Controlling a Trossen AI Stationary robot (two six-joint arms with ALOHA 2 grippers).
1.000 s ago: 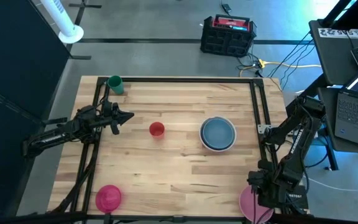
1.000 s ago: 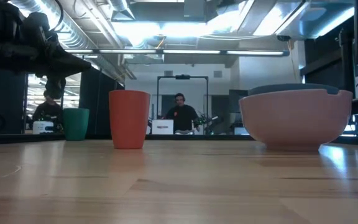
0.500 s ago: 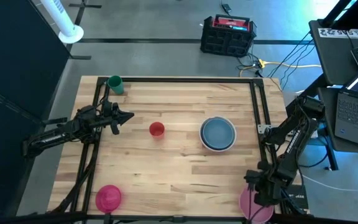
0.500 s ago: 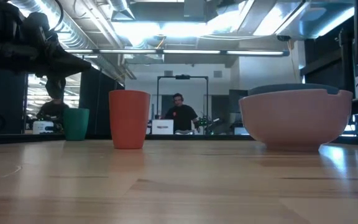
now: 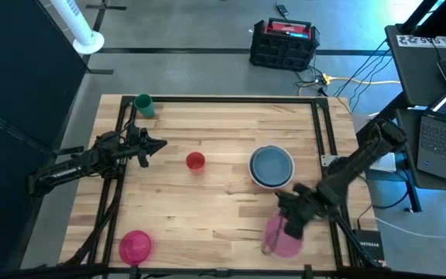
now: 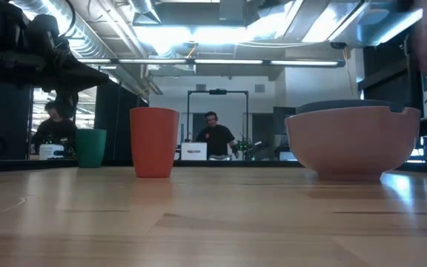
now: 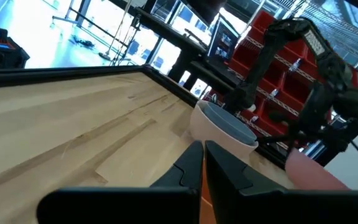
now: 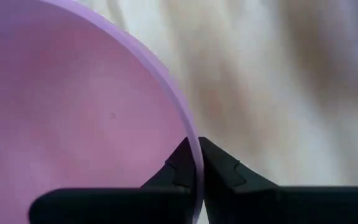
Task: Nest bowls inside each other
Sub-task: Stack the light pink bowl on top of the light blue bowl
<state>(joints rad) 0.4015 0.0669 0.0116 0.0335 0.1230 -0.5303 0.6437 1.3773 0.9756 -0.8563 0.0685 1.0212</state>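
pale pink bowl [image 5: 283,235]: above the near right part of the desk, just in front of the stack of bowls, its rim clamped by the right pincer; blurred in the high view; in the right wrist view its rim [image 8: 166,99] runs in between the two fingertips
right pincer [image 5: 291,226]: closed tight on the pale pink bowl's rim, the arm reaching in from the desk's right edge
stack of bowls [image 5: 272,167]: right of centre on the desk, a blue bowl sitting inside a pale pink outer bowl; in the low view [image 6: 351,141] it stands upright with the darker rim showing above the pale wall
magenta bowl [image 5: 135,246]: alone at the near left corner of the desk, well apart from the others
left pincer [image 5: 158,145]: closed on nothing, held over the left side of the desk, pointing towards the red cup
red cup [image 5: 195,161]: upright near the middle, between the left pincer and the stack of bowls
green cup [image 5: 143,105]: upright at the far left corner
desk [image 5: 223,209]: light wooden planks with a dark frame along its edges
background: a person [image 6: 215,137] sits far behind the desk in the low view
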